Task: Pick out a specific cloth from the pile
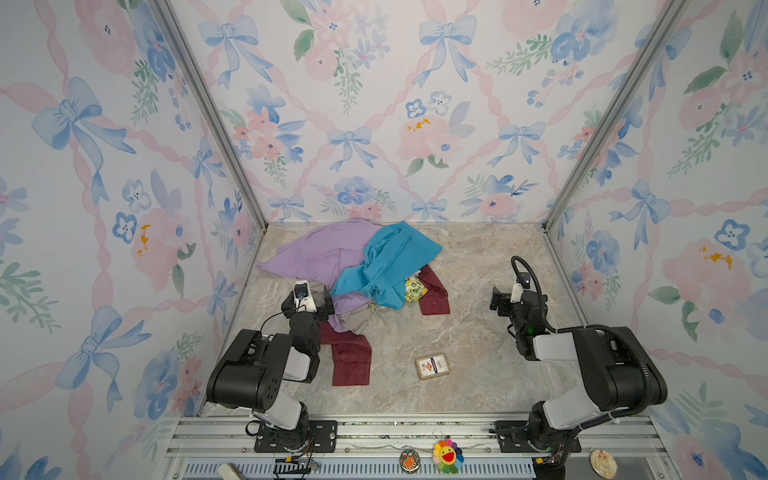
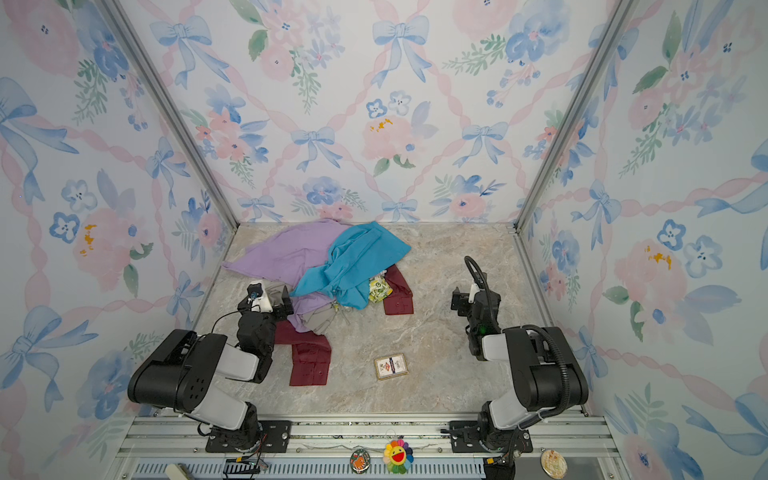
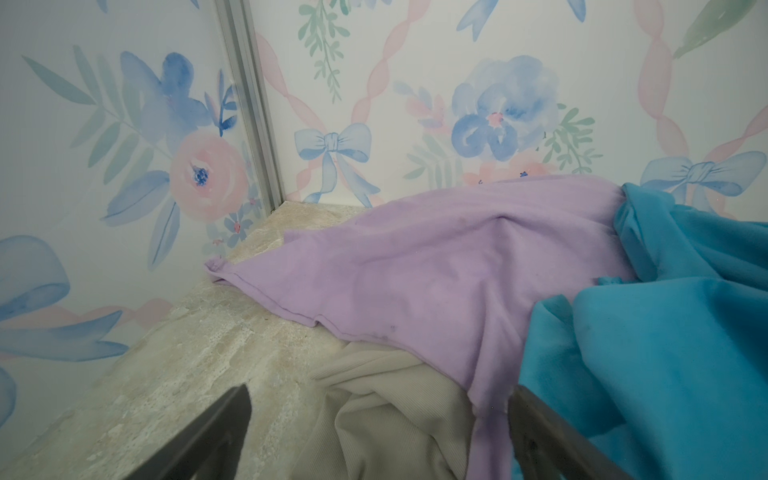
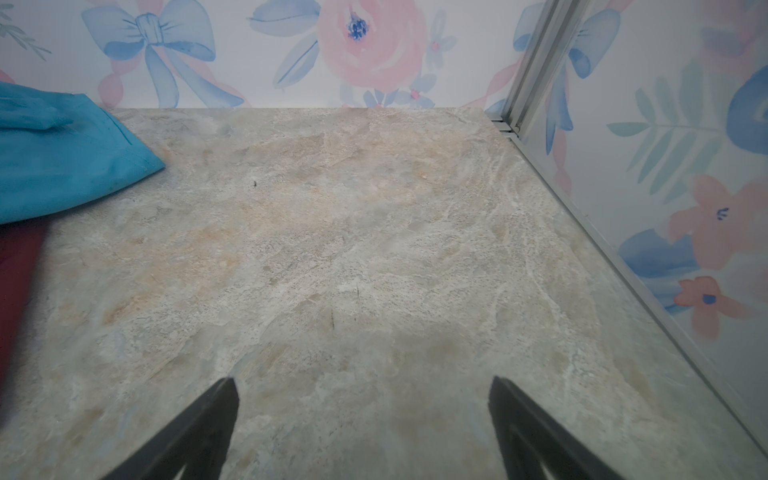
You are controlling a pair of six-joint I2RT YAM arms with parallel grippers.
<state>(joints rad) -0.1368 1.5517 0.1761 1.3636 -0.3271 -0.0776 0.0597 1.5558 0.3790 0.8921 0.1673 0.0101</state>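
Sprawling over the far left part of the table [image 1: 478, 332], the pile [image 1: 374, 274] reaches the back edge. It has a lilac shirt [image 1: 316, 253] spread toward the far left corner, a teal-blue garment [image 1: 390, 257] heaped over it, a crumpled grey-beige piece [image 1: 357, 322] at its near side and a small lemon-print piece [image 1: 415, 287] tucked at its right. Most of the dark maroon cloth [image 1: 349, 361] is buried under this heap. In both top views one cuffed sleeve lies flat toward the near edge, just beside the left arm [image 1: 266, 374], and another cuffed end [image 2: 398, 297] pokes out on the pile's right side, next to the lemon print. The left fingers [image 3: 212, 436] hover at the pile's near left side, spread wide and gripping nothing. In the left wrist view the grey-beige piece [image 3: 386, 415] and a strip of the lilac shirt lie between them; whether they touch the fabric cannot be told. The right fingers [image 4: 203, 428] stand well apart from the pile, near the right edge of the table, also spread wide over bare tabletop with nothing between them. A small card box [image 1: 432, 366] lies alone toward the near edge, around the middle.
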